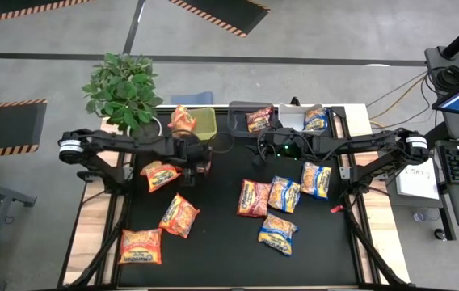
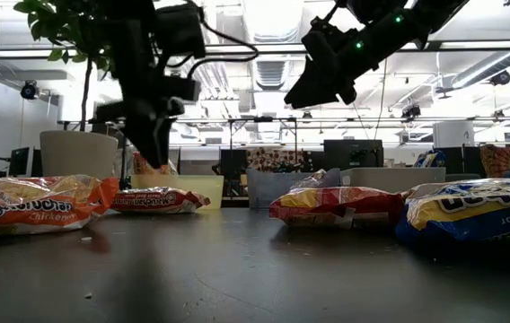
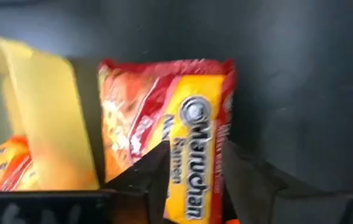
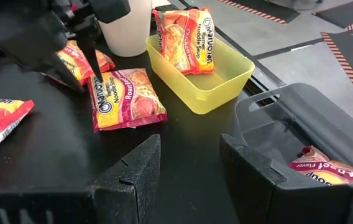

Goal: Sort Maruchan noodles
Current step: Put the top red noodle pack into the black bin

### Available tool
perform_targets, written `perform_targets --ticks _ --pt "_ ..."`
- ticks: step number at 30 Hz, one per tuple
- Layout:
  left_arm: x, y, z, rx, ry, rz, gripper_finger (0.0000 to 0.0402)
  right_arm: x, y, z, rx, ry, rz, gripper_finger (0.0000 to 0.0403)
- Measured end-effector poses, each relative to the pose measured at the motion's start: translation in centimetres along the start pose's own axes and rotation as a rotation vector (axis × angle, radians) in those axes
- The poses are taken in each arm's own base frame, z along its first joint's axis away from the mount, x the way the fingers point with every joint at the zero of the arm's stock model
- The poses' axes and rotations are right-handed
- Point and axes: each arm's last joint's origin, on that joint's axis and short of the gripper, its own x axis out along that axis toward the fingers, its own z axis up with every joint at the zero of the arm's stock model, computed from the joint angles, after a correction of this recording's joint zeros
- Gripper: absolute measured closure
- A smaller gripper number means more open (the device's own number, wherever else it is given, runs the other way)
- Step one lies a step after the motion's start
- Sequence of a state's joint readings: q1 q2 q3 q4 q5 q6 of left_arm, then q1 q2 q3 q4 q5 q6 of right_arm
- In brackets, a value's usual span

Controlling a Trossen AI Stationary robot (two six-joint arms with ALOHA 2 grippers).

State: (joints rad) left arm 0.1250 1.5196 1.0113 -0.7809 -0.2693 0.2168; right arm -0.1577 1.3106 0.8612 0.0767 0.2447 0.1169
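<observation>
A: Where is the left gripper (image 4: 92, 71)?
B: Just beside the yellow bin (image 4: 210, 78), fingers open just above a red Maruchan packet (image 4: 127, 98) lying on the black table (image 1: 221, 242); an orange packet (image 4: 184, 38) leans inside that bin.
A: And the right gripper (image 4: 189, 171)?
B: Fingers spread, holding nothing, raised beside the dark bin (image 4: 288, 121), which has a packet (image 4: 325, 171) in it. Blue-and-yellow packets (image 1: 294, 198) lie near it.
</observation>
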Motion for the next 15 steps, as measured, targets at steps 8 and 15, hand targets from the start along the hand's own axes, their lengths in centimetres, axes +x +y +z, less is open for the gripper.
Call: perform_targets --ticks 8,15 --pt "1.4 -0.2 -0.8 -0.067 0.01 0.133 0.0375 0.0 0.0 0.0 0.003 -0.001 0.001 0.025" --pt "2.4 -0.6 -1.5 -0.072 0.006 0.134 0.0395 0.0 0.0 0.0 0.003 -0.001 0.001 0.025"
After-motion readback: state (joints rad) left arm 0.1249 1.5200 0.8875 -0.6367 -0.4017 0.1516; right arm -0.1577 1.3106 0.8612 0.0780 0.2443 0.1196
